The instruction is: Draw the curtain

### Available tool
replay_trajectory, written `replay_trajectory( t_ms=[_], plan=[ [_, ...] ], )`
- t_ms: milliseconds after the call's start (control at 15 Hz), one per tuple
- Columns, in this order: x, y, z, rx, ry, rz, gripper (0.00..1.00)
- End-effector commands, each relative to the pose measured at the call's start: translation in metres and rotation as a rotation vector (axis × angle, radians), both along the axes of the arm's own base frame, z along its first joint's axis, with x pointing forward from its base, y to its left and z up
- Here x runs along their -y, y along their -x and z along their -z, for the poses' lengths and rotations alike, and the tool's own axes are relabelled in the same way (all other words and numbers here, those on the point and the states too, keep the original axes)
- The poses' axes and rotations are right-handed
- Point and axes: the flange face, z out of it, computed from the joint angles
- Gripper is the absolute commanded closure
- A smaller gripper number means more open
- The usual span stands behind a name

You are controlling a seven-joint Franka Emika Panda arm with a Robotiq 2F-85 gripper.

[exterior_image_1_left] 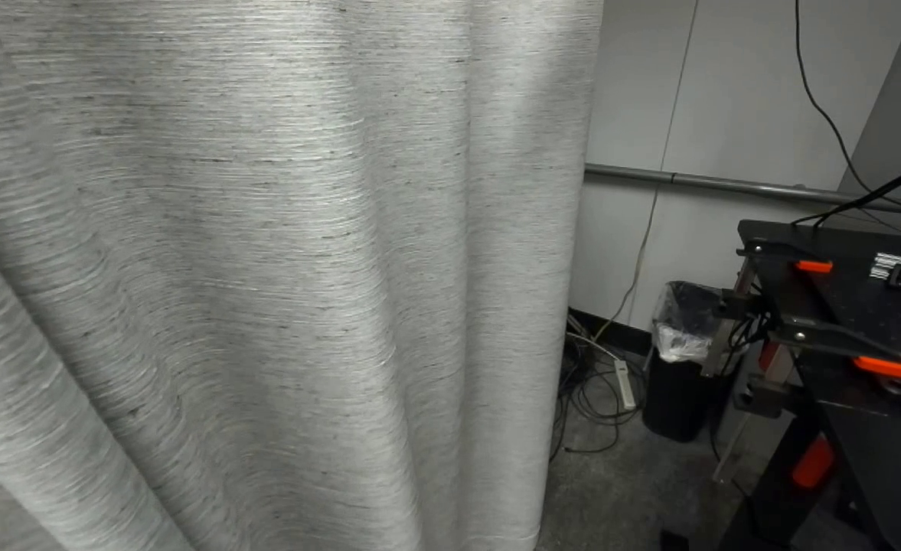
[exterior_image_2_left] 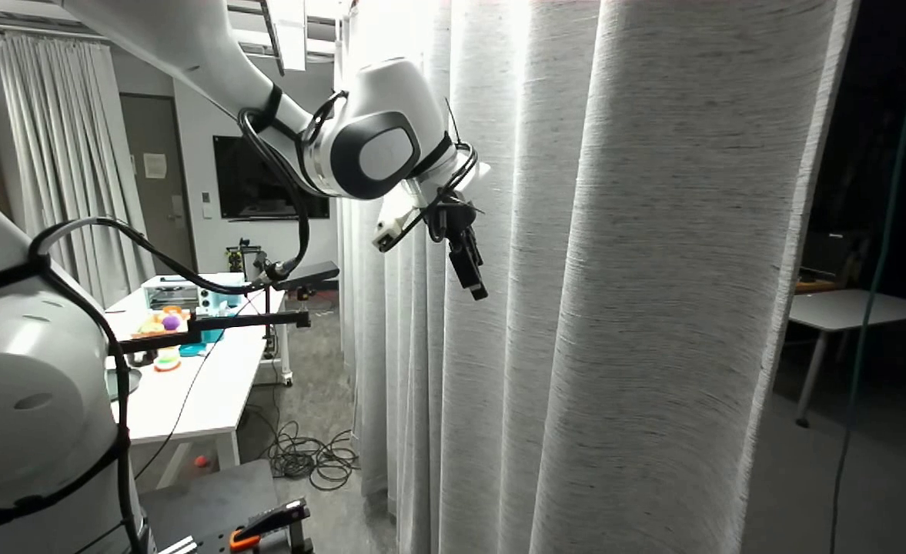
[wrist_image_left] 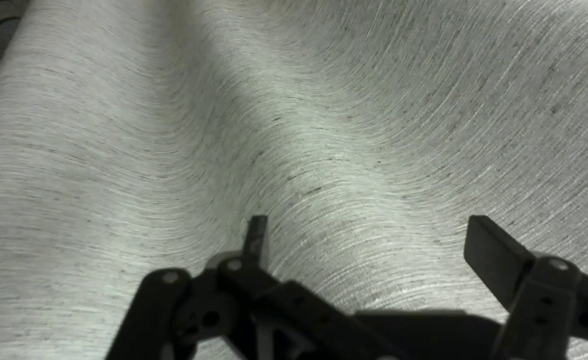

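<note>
The curtain (exterior_image_1_left: 305, 229) is a light grey-white woven drape with fine dark streaks and deep vertical folds. It fills most of an exterior view, and in an exterior view (exterior_image_2_left: 653, 231) it hangs along the right side of the arm, its free edge at the right. In the wrist view the curtain (wrist_image_left: 323, 125) fills nearly the whole background. My gripper (exterior_image_2_left: 477, 294) points down close in front of the curtain. In the wrist view the gripper (wrist_image_left: 368, 218) is open, fingers wide apart, with a fold behind the gap. I cannot tell whether the fingertips touch the fabric.
A black table (exterior_image_1_left: 879, 329) with orange-tipped clamps and a bin (exterior_image_1_left: 680, 390) stand beside the curtain's edge. A white table (exterior_image_2_left: 191, 392) with toys is at the left. Cables (exterior_image_2_left: 314, 458) lie on the floor. A grey table (exterior_image_2_left: 860, 308) stands beyond the curtain.
</note>
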Motion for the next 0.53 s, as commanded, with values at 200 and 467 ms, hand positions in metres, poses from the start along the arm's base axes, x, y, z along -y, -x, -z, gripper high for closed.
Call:
replay_trajectory(
  t_ms=[200, 467],
  plan=[
    [0.002, -0.0001, -0.0001, -0.004, -0.015, -0.009, 0.0],
    [0.002, 0.0, 0.0, -0.004, -0.014, -0.009, 0.0]
  ],
)
